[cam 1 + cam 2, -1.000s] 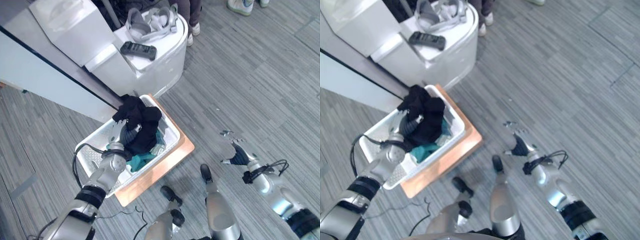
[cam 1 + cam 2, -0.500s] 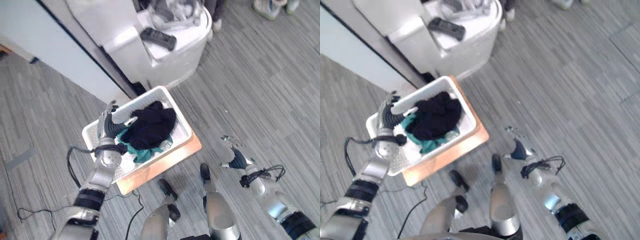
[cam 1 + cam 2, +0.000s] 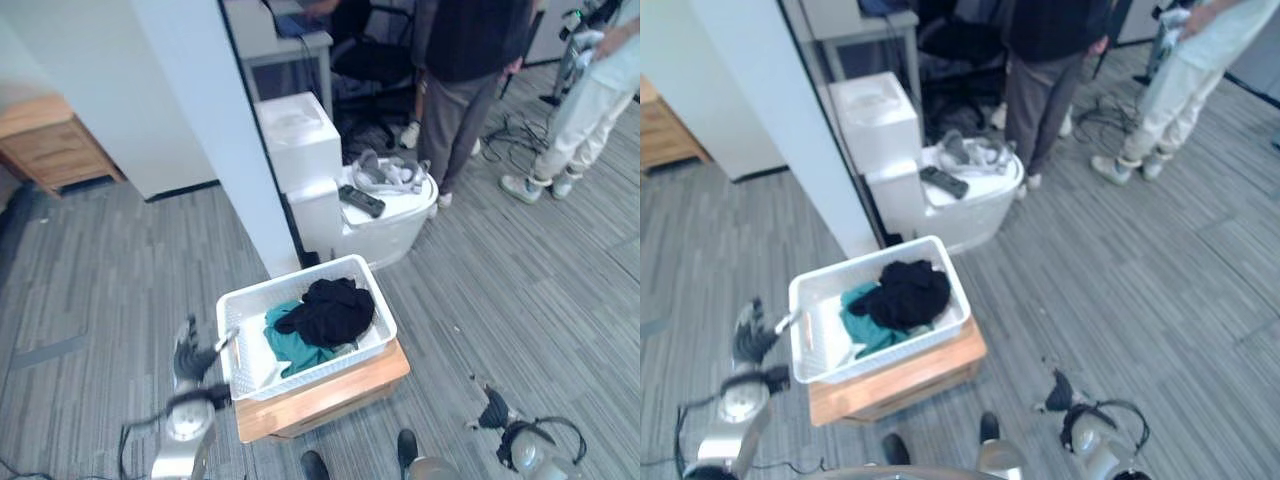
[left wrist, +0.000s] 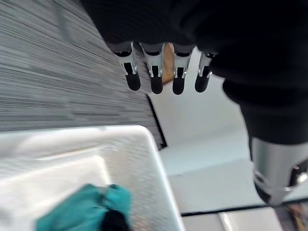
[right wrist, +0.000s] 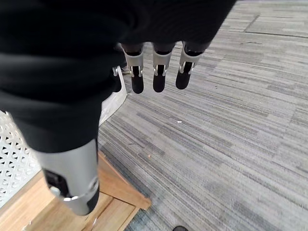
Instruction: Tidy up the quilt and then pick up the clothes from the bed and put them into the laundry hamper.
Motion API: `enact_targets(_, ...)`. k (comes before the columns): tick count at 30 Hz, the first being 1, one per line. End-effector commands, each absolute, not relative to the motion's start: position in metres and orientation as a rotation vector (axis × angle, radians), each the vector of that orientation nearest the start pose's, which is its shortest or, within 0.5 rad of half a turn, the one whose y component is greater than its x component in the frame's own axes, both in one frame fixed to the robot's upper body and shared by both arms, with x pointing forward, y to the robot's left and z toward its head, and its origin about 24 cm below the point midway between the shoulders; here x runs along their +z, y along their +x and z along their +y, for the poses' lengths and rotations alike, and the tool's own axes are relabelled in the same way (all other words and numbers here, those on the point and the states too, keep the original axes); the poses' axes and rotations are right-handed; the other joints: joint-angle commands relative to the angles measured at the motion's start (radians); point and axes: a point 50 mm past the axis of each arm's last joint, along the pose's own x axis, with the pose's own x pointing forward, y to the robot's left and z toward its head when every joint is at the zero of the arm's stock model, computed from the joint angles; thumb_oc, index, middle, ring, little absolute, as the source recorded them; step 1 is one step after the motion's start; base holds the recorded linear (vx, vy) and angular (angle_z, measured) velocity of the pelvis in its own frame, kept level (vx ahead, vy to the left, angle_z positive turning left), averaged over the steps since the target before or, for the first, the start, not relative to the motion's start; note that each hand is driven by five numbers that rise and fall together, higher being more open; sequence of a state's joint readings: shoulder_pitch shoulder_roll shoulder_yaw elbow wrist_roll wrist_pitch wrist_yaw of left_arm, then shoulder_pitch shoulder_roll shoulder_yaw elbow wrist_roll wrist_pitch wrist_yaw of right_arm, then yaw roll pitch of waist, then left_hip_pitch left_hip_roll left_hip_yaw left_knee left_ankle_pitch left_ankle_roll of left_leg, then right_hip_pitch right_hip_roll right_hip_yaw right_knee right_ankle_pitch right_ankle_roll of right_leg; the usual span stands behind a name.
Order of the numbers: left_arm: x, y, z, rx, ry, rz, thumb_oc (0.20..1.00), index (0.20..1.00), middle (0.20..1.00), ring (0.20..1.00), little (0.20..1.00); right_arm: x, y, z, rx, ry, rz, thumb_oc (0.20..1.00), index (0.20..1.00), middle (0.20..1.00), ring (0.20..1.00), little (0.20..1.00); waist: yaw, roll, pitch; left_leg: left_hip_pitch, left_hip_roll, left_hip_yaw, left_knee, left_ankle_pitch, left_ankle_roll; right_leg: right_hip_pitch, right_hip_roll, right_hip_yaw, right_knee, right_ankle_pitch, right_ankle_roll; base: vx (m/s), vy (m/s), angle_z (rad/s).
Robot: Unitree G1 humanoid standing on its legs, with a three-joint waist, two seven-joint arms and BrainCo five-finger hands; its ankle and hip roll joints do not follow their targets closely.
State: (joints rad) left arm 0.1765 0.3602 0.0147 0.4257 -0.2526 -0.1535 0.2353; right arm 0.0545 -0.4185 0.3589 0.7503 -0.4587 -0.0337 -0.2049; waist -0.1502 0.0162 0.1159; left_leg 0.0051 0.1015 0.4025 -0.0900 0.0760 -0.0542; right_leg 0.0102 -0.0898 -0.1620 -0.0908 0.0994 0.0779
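A white laundry hamper (image 3: 240, 312) sits on a low wooden stand (image 3: 330, 392). Inside it a black garment (image 3: 332, 310) lies on top of a teal one (image 3: 288, 346). My left hand (image 3: 190, 352) hovers just left of the hamper, outside its rim, open and empty. In the left wrist view its fingers (image 4: 153, 79) are straight, with the hamper rim (image 4: 144, 159) and teal cloth (image 4: 82, 211) beyond them. My right hand (image 3: 492, 410) hangs low over the floor to the right of the stand, open, its fingers (image 5: 159, 72) straight and holding nothing.
Behind the hamper stands a white toilet-shaped unit (image 3: 400, 220) with a dark remote (image 3: 361, 201) and a grey headset (image 3: 385, 172) on it. A white partition (image 3: 215, 130) rises at the back left, with a wooden cabinet (image 3: 55, 145) beyond. Two people (image 3: 465, 70) stand at the back right.
The camera has swung upward. The left hand let go of the black garment, which now lies in the hamper, and drew back to the left, outside the rim. The right hand stays open.
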Motion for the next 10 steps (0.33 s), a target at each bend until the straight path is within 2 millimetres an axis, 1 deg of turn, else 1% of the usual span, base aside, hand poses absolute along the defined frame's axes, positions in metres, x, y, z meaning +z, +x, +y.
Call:
enact_targets(1, -0.064, 0.17, 0.272, 0.384, 0.099, 0.472, 1.0, 1.0, 1.0, 1.0, 1.0, -0.103, 0.179, -0.241, 0.113, -0.926, 0.677, 1.0, 1.0, 1.0, 1.0, 1.0, 0.019, -0.003, 0.032, 0.072, 0.058, -0.074, 0.003, -0.066, -0.06, 0.009, -0.042, 0.005, 0.003, -0.102, 0.069, 0.02, 0.03, 0.11)
enact_targets(3, -0.094, 0.142, 0.265, 0.397, 0.072, 0.642, 1.0, 1.0, 1.0, 1.0, 1.0, -0.109, 0.172, -0.242, 0.078, -0.878, 0.729, 1.0, 1.0, 1.0, 1.0, 1.0, 0.026, -0.005, 0.031, 0.082, 0.059, -0.079, 0.003, -0.071, -0.059, 0.024, -0.042, -0.001, 0.003, -0.109, 0.069, 0.01, 0.029, 0.17)
enact_targets(4, -0.117, 0.117, 0.259, 0.422, 0.045, 0.784, 1.0, 1.0, 1.0, 1.0, 1.0, -0.115, 0.168, -0.239, 0.044, -0.826, 0.768, 1.0, 1.0, 1.0, 1.0, 1.0, 0.032, -0.008, 0.027, 0.086, 0.058, -0.084, 0.003, -0.073, -0.058, 0.03, -0.041, -0.004, 0.003, -0.113, 0.069, 0.0, 0.012, 0.16)
enact_targets(5, -0.117, 0.117, 0.259, 0.422, 0.045, 0.783, 1.0, 1.0, 1.0, 1.0, 1.0, -0.115, 0.168, -0.239, 0.044, -0.826, 0.767, 1.0, 1.0, 1.0, 1.0, 1.0, 0.032, -0.008, 0.026, 0.083, 0.058, -0.084, 0.003, -0.07, -0.058, 0.027, -0.041, -0.003, 0.003, -0.111, 0.068, 0.01, 0.023, 0.1)
enact_targets(6, -0.129, 0.103, 0.256, 0.443, 0.031, 0.868, 1.0, 1.0, 1.0, 1.0, 1.0, -0.119, 0.164, -0.238, 0.019, -0.787, 0.798, 1.0, 1.0, 1.0, 1.0, 1.0, 0.033, -0.009, 0.026, 0.087, 0.058, -0.085, 0.003, -0.073, -0.058, 0.031, -0.041, -0.005, 0.003, -0.113, 0.068, 0.01, 0.026, 0.05)
enact_targets(7, -0.145, 0.082, 0.25, 0.456, 0.023, 0.994, 1.0, 1.0, 1.0, 1.0, 1.0, -0.126, 0.159, -0.233, -0.01, -0.73, 0.84, 1.0, 1.0, 1.0, 1.0, 1.0, 0.036, -0.011, 0.023, 0.088, 0.057, -0.088, 0.003, -0.074, -0.058, 0.035, -0.039, -0.005, 0.003, -0.115, 0.068, 0.01, 0.026, 0.05)
enact_targets(8, -0.145, 0.082, 0.25, 0.456, 0.023, 0.994, 1.0, 1.0, 1.0, 1.0, 1.0, -0.126, 0.159, -0.233, -0.01, -0.73, 0.839, 1.0, 1.0, 1.0, 1.0, 1.0, 0.036, -0.011, 0.021, 0.085, 0.057, -0.088, 0.003, -0.072, -0.057, 0.031, -0.039, -0.005, 0.003, -0.113, 0.067, 0.0, 0.0, 0.0)
enact_targets(9, -0.151, 0.072, 0.247, 0.458, 0.028, 1.054, 1.0, 1.0, 1.0, 1.0, 1.0, -0.129, 0.157, -0.229, -0.022, -0.696, 0.861, 1.0, 1.0, 1.0, 1.0, 1.0, 0.036, -0.011, 0.021, 0.09, 0.057, -0.088, 0.003, -0.075, -0.057, 0.036, -0.038, -0.004, 0.003, -0.116, 0.067, 0.0, 0.0, 0.0)
enact_targets(10, -0.155, 0.066, 0.244, 0.46, 0.025, 1.088, 1.0, 1.0, 1.0, 1.0, 1.0, -0.132, 0.155, -0.227, -0.027, -0.682, 0.875, 1.0, 1.0, 1.0, 1.0, 1.0, 0.037, -0.012, 0.016, 0.086, 0.057, -0.089, 0.003, -0.074, -0.058, 0.032, -0.038, -0.006, 0.003, -0.116, 0.067, 0.0, 0.0, 0.0)
